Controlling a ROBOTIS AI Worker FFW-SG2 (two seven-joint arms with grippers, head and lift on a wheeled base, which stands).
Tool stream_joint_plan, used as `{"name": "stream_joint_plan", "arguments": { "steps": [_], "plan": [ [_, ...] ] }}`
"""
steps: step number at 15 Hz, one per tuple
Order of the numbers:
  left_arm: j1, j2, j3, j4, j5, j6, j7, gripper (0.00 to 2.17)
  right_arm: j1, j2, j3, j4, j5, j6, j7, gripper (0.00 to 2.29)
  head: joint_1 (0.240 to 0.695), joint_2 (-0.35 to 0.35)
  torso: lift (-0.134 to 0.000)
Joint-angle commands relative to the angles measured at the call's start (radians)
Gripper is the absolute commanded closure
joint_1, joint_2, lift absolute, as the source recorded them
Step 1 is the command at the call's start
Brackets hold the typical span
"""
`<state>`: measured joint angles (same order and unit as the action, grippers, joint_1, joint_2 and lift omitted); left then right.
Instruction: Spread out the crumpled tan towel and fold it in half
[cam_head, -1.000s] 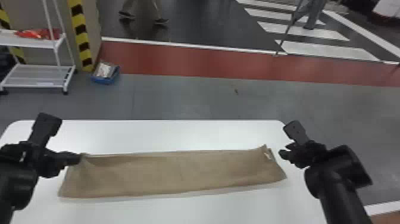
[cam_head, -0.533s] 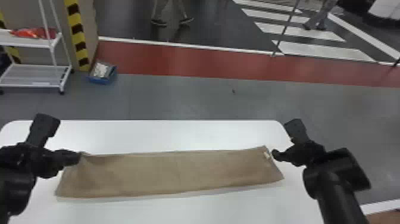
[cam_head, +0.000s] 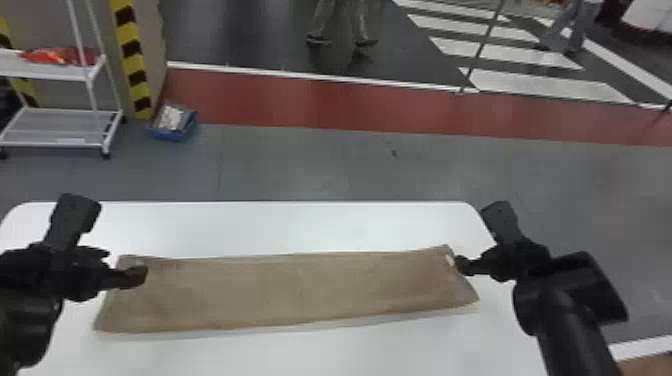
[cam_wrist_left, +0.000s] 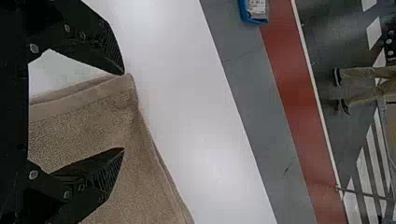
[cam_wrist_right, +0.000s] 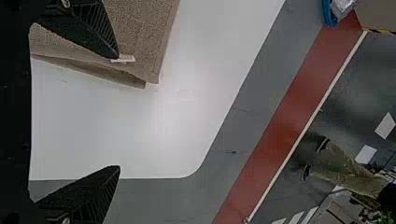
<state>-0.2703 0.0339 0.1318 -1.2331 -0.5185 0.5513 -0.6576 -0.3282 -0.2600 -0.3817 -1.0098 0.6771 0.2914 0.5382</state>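
The tan towel (cam_head: 290, 290) lies as a long, mostly flat strip across the white table (cam_head: 320, 225). At its left end is my left gripper (cam_head: 125, 265), one finger over the towel. In the left wrist view the left gripper (cam_wrist_left: 124, 111) stands open around the far corner of the towel (cam_wrist_left: 88, 121), with nothing clamped. By the towel's right end, near a small white tag, is my right gripper (cam_head: 465, 265). In the right wrist view the right gripper (cam_wrist_right: 119, 112) is wide open, one finger over the towel (cam_wrist_right: 140, 32) beside the tag, the other past the table edge.
Beyond the table, a white wheeled shelf (cam_head: 60, 127) stands on the floor at the back left, with a blue bin (cam_head: 172, 122) beside it. Bare white tabletop runs behind and in front of the towel.
The right gripper has opened wider near the towel's right end and its tag. My left arm has stayed nearly still, and the towel has hardly changed.
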Motion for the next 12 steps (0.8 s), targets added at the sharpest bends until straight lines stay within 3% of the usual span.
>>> {"name": "stream_joint_plan", "arguments": {
  "steps": [1,4,7,12],
  "plan": [
    [0.003,0.0,0.0,-0.009,0.0,0.006,0.016,0.03,0.011,-0.004,-0.002,-0.004,-0.011,0.002,0.002,0.04,0.695,-0.245,0.0],
    [0.054,0.0,0.009,-0.092,0.006,0.049,0.006,0.03,0.024,-0.016,-0.029,-0.01,-0.068,0.015,0.037,0.04,0.695,-0.243,0.0],
    [0.114,0.003,0.037,-0.16,0.071,0.068,-0.008,0.03,0.026,-0.048,-0.043,-0.012,-0.191,0.116,0.086,0.04,0.695,-0.247,0.0],
    [0.167,0.0,0.052,-0.203,0.083,0.098,-0.019,0.03,0.034,-0.058,-0.046,-0.012,-0.223,0.159,0.092,0.04,0.695,-0.261,0.0]
  ]
}}
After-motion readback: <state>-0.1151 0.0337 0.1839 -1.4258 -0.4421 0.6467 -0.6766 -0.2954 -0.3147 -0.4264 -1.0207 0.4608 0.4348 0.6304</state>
